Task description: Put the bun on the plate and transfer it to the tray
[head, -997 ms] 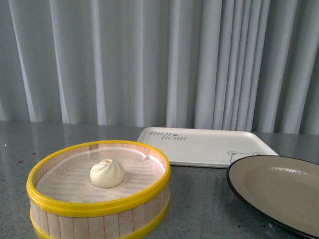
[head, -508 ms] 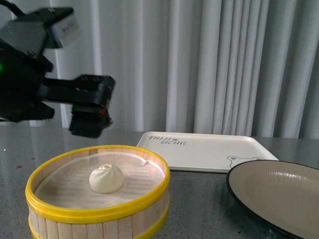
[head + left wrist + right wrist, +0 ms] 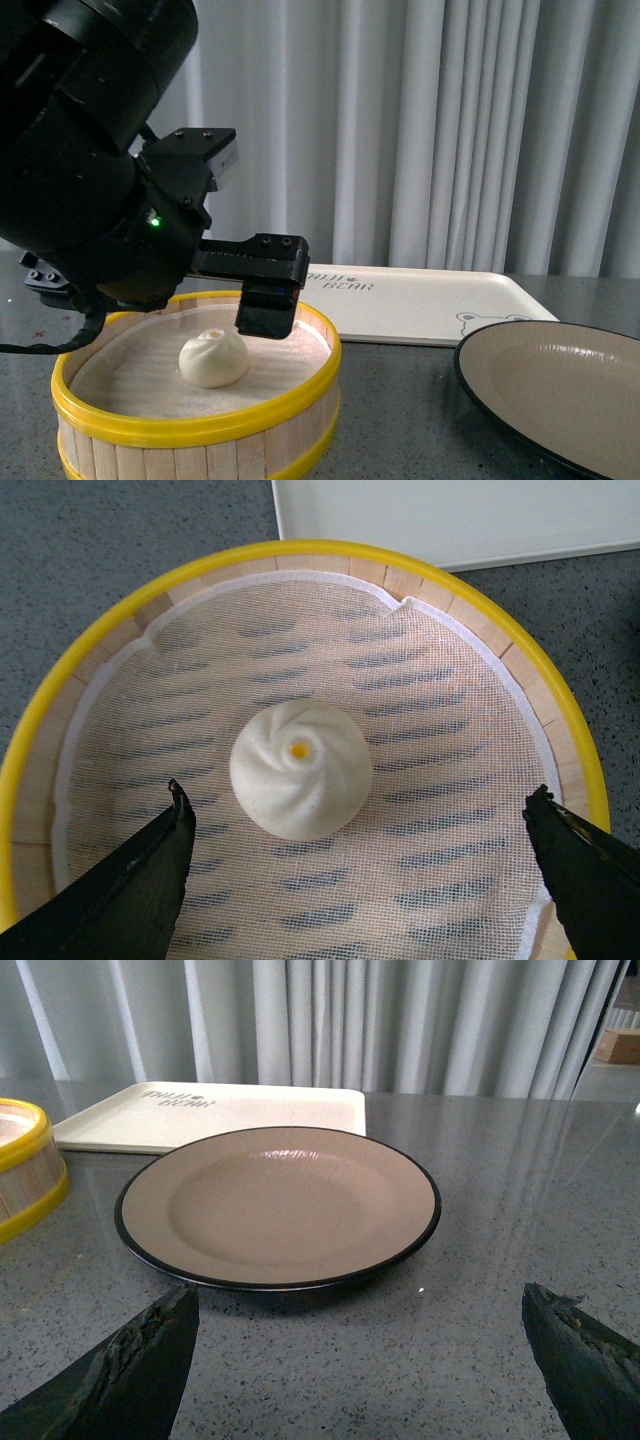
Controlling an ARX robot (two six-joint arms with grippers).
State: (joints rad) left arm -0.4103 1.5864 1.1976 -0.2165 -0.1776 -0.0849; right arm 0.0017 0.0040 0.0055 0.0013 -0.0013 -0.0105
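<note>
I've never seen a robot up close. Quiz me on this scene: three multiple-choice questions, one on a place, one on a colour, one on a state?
1. Where is the bun? A on the plate; B in the steamer basket; C on the tray.
2. What colour is the basket's rim? A red; B blue; C yellow.
3. How is the left gripper? A open; B shut on the bun; C out of view.
Answers: B, it sits on the basket's cloth; C, a yellow band rings it; A, its fingertips stand wide apart either side of the bun.
</note>
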